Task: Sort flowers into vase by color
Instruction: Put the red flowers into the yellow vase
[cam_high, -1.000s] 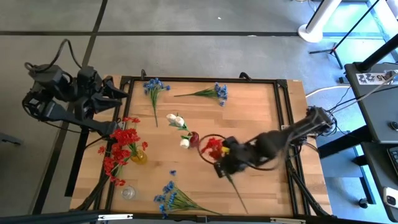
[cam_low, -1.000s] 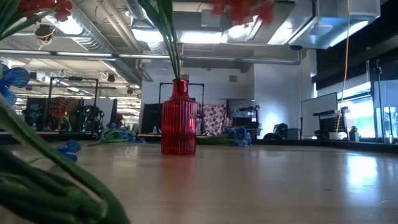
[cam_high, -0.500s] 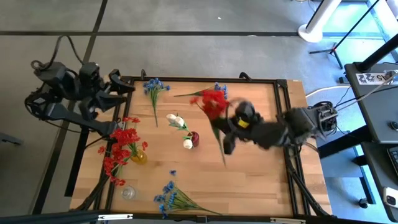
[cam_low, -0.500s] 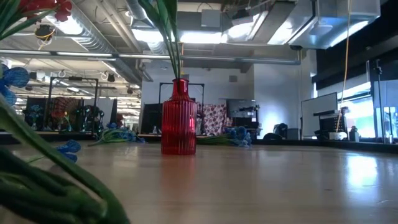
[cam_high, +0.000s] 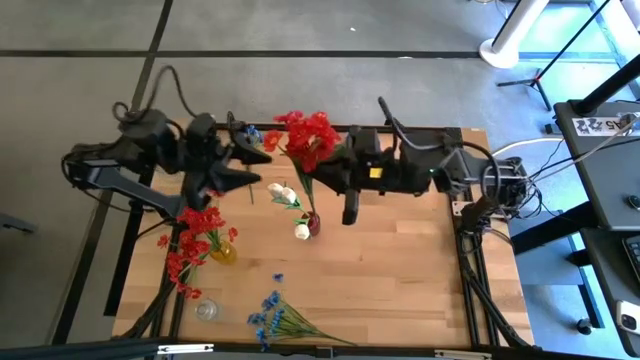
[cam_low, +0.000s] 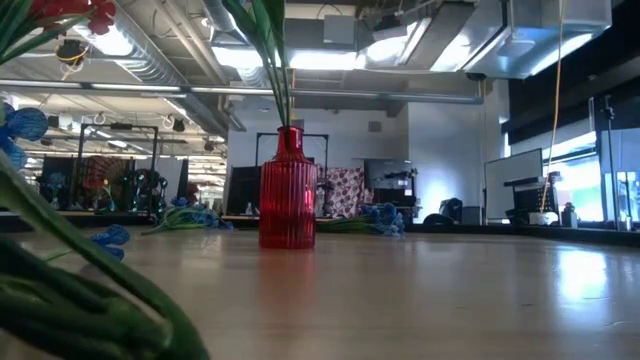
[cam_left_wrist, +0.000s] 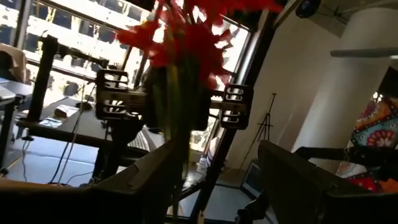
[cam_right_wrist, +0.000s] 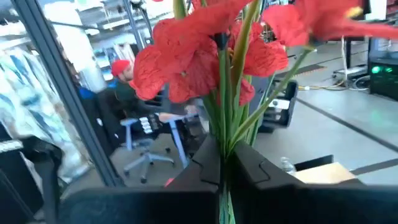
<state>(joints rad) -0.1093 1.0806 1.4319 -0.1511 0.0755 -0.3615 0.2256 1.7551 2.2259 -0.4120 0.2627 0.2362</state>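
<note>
The red flower bunch (cam_high: 308, 135) is showing green stems, the ribbed vase (cam_low: 288, 190) is glowing deep red, blue sprigs (cam_high: 278, 318) are lying on the pale wooden table (cam_high: 400, 260), white blooms (cam_high: 283, 193) are standing in the vase, and the arms are looking dark

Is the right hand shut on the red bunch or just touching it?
Shut on it: in the right wrist view the right hand pinches the red bunch's stems.
</note>
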